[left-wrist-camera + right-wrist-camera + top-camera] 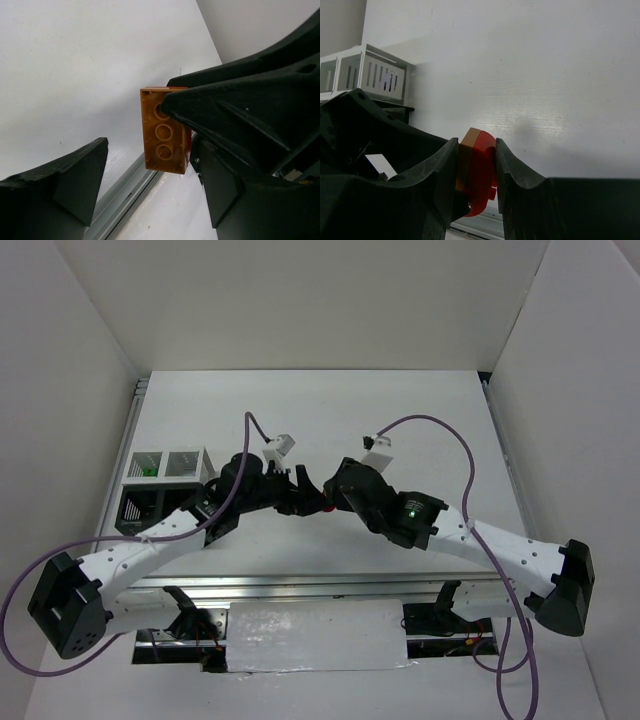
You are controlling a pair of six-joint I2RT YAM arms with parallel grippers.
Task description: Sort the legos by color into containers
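— Bricks aloft at mid-bench: your right hand [476, 150] clamps a brick pair [479, 175], orange-brown pressed against red, above the bench [400, 420].

— And your left hand [152, 142]?

— Wide. Its fingers [75, 180] flank the pair's hollow orange-brown underside, with a gap showing on the far side.

— The containers [165, 468]?

— Well apart, at your far left edge. The white ones sit beyond the black, and a green brick [148, 471] lies in one white bin.

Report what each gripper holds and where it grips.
Right gripper pinches the orange-brown and red lego stack, one finger on each brick's outer face. Left gripper is open, holding nothing.
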